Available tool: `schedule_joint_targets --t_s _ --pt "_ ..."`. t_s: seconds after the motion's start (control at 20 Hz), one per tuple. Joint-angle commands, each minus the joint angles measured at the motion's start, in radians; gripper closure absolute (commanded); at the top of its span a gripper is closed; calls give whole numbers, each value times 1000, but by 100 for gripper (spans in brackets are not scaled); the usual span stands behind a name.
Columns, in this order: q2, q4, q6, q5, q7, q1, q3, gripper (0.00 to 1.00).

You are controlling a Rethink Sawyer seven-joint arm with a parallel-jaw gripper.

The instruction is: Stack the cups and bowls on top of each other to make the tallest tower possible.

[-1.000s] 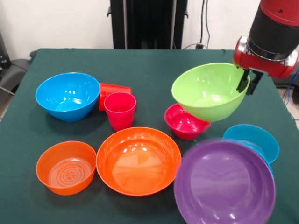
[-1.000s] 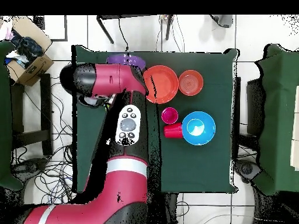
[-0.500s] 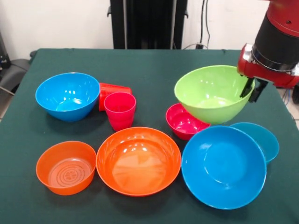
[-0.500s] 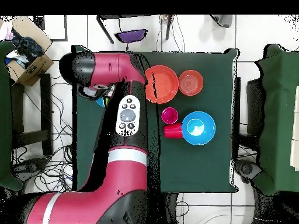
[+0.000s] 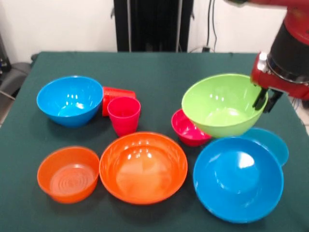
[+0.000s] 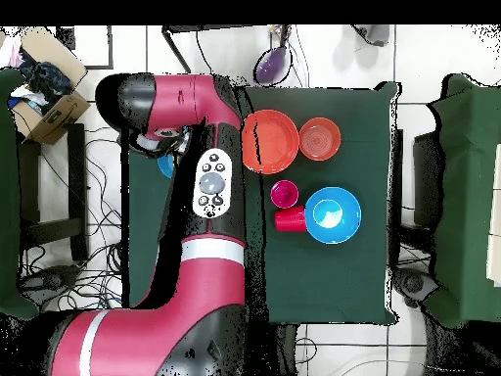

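- My front camera sits low and close across the green table (image 5: 159, 67), facing the black pedestal (image 5: 153, 24) at the far edge
- My overhead camera hangs high, looking straight down, with the robot base at the bottom
- Both views share the large orange bowl (image 5: 143, 166) (image 6: 270, 141), the blue bowl (image 5: 70, 100) (image 6: 333, 215) and the pink cup (image 5: 124, 115) (image 6: 285, 193), turned half round between them

The red arm (image 6: 196, 196) blocks the overhead view of the table's left part — the lime green bowl cannot be seen there. In the front view, this bowl (image 5: 223, 105) covers part of the small magenta bowl (image 5: 188, 129); the red-orange cup (image 5: 116, 94) lies half hidden behind the pink cup (image 5: 124, 115).
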Motion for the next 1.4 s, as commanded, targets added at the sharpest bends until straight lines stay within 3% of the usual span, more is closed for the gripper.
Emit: schedule_joint_targets --t_s 0.05,0.25,0.35,1.1,1.2,1.4 --pt "37 -130 124 -21 91 -1 33 100" --pt "75 -241 159 -35 99 -11 5 100" --pt "100 -314 227 -30 91 -18 -2 100" --pt "131 -545 540 16 -16 -62 -52 100" --pt "145 -587 563 23 -34 -71 -60 100" --pt "185 -633 511 35 -31 -78 -72 100"
